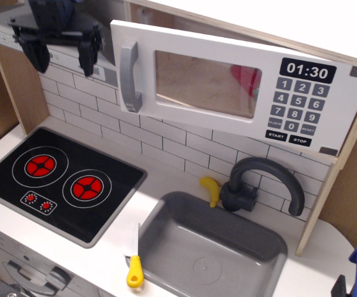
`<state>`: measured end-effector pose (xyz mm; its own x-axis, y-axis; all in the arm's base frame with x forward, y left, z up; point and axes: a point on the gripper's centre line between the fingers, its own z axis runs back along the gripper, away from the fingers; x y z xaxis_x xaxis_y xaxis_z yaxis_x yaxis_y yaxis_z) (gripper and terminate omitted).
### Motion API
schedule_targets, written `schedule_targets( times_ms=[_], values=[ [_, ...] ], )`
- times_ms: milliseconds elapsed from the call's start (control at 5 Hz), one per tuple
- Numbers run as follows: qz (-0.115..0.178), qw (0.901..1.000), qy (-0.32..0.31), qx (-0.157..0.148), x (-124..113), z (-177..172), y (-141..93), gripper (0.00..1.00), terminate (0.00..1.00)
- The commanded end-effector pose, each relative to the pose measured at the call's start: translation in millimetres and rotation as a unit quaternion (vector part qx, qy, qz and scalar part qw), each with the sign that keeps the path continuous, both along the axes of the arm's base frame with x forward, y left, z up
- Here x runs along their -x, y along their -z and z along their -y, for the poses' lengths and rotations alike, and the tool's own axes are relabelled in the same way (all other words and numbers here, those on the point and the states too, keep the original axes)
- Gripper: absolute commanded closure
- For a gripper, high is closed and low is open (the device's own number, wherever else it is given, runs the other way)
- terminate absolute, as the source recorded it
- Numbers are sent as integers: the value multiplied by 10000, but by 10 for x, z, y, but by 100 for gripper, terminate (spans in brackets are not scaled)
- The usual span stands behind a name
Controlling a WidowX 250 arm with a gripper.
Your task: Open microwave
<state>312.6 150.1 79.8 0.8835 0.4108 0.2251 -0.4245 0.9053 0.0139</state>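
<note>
The toy microwave sits upper middle, with a wide white door, clear window and black keypad showing 01:30. Its door stands slightly ajar, the left edge swung out from the cabinet. The grey vertical handle is at the door's left side. My gripper is at the upper left, left of the handle and apart from it, in front of the range hood. Its two black fingers are spread wide and hold nothing.
A grey range hood is behind the gripper. A black stove top lies lower left. A grey sink with a dark faucet is at centre right. A yellow banana and a yellow-handled knife lie near the sink.
</note>
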Motion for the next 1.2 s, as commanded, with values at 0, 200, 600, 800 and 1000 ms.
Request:
schedule_targets(
  times_ms=[0, 200, 600, 800, 1000],
  values=[
    [233, 9974, -673, -71, -192, -148, -219, 0, 0],
    [190, 9966, -801, 28, -285, -77, -246, 0, 0],
    [465, 9988, 106, -81, -255, 583, -192, 0, 0],
    [474, 9953, 814, -220, -83, 929, -110, 0, 0],
    [343, 9872, 1553, -91, 278, 1202, -80, 0, 0]
  ],
)
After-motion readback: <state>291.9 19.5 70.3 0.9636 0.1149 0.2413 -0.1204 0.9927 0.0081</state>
